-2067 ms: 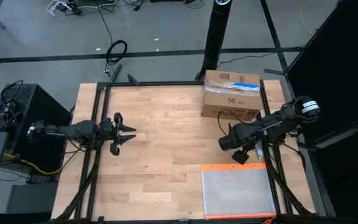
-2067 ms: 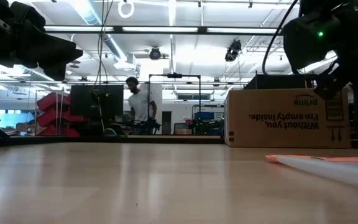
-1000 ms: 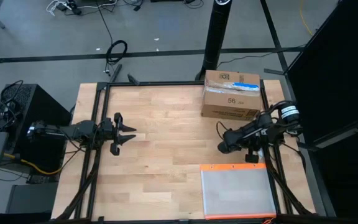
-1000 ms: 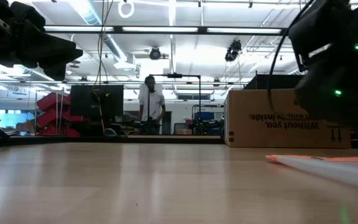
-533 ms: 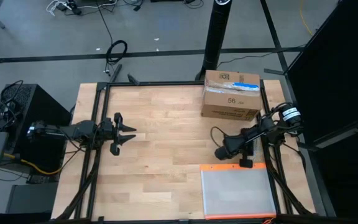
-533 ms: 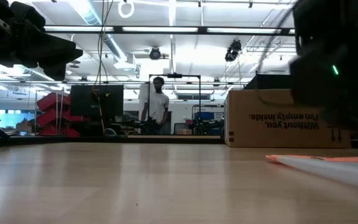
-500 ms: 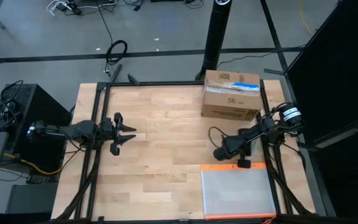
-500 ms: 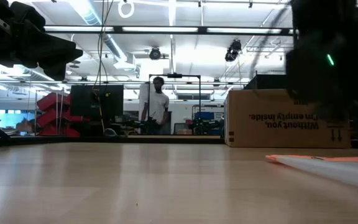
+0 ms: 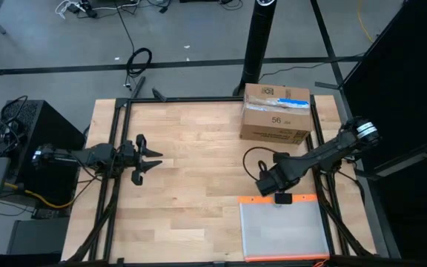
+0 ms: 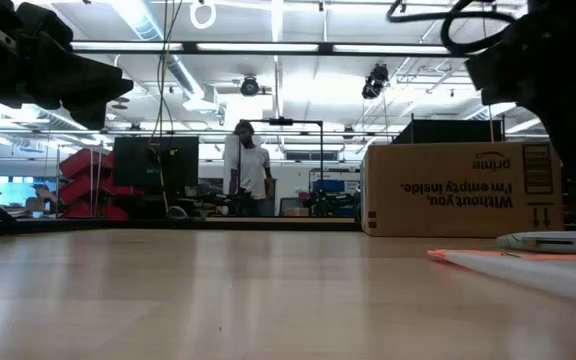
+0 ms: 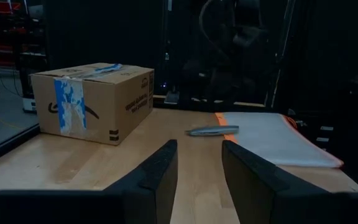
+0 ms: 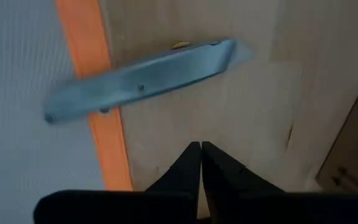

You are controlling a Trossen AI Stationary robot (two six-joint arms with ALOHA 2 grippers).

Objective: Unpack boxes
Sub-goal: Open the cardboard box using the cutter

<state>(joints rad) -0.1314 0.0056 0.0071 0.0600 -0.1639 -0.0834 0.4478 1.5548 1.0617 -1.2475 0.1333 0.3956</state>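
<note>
The brown cardboard box [image 9: 275, 113] stands shut on its base at the table's far right, with a blue-and-white label [image 11: 70, 102] on one side. My right gripper [image 9: 261, 183] hangs shut and pointing down over the far edge of the flat clear pouch [image 9: 284, 228]. Just past its fingertips [image 12: 200, 149] a grey utility knife [image 12: 142, 81] lies across the pouch's orange edge [image 12: 95, 93], and the fingertips stay clear of it. My left gripper [image 9: 153, 157] waits open at the table's left, holding nothing.
The knife [image 11: 213, 130] also shows in the left wrist view, lying flat between the box and the pouch [image 11: 272, 140]. Bare wooden tabletop [image 9: 191, 163] lies between the two arms. A person [image 10: 245, 170] stands in the room far behind the table.
My right gripper has gone toward the table's near edge and a little left, tipping to point down over the pouch's far edge; it has closed. In the low view the knife now shows at the pouch's edge, where no knife showed before.
</note>
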